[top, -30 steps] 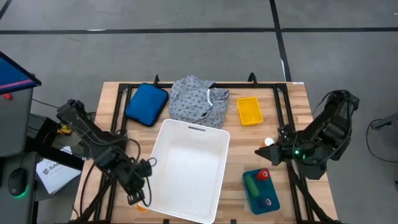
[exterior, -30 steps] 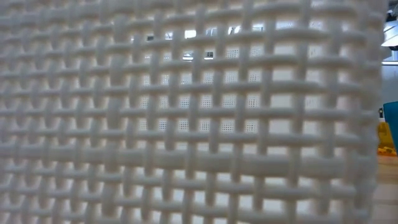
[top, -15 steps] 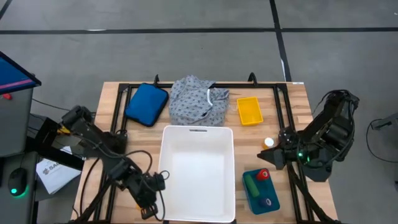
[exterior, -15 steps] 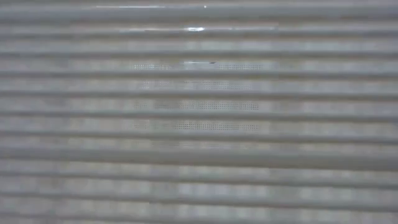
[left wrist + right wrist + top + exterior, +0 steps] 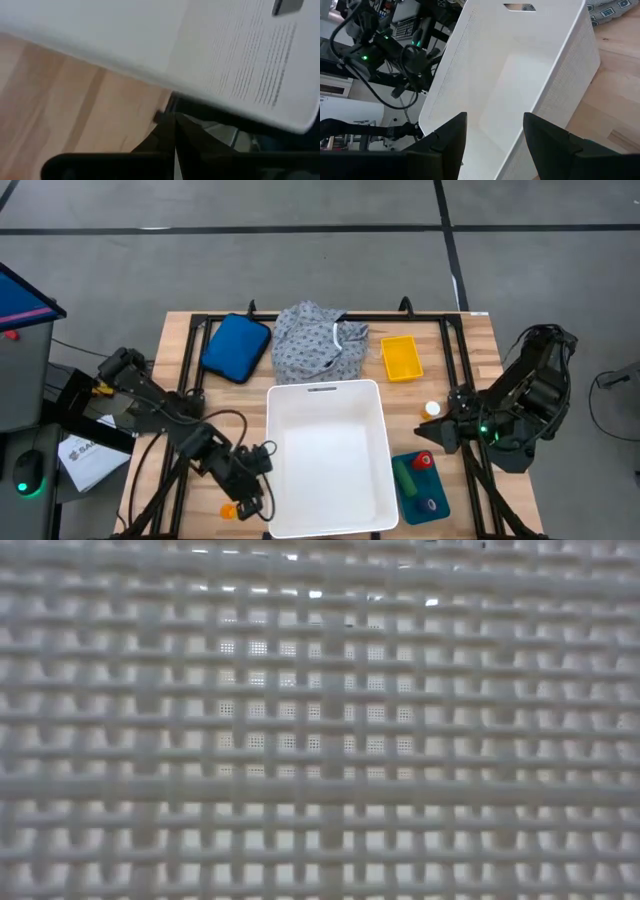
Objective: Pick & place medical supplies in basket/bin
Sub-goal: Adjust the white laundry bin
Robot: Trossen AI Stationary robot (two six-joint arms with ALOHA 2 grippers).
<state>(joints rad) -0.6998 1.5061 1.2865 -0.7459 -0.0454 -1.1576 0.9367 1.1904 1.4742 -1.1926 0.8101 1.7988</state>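
The white basket (image 5: 330,455) stands at the table's middle; its woven wall (image 5: 320,720) fills the low view. My left gripper (image 5: 263,480), shut, is at the basket's left wall near the front. My right gripper (image 5: 425,430) hovers open and holds nothing right of the basket, facing into it (image 5: 515,75). The grey-white dotted garment (image 5: 318,345) lies bunched on the table behind the basket. An orange pill bottle (image 5: 230,510) lies near the front left. Red, green and purple cylinders lie in a blue tray (image 5: 420,485) at the front right. My left gripper (image 5: 172,131) has its shut fingertips high up beside the basket's left outer wall (image 5: 165,85), close to the near corner. The fingers slant down from the table's left. The basket stands flat on the table.
A blue pouch (image 5: 236,347) lies at the far left and a yellow tray (image 5: 401,358) at the far right. A small white-capped bottle (image 5: 432,409) sits by my right gripper. A black frame (image 5: 330,318) runs along the table's edges.
My left gripper has moved toward the table's right and near edges and tipped downward, staying shut. The basket has slid to the right ahead of it and turned: its near end swung right, so it now stands square with the table.
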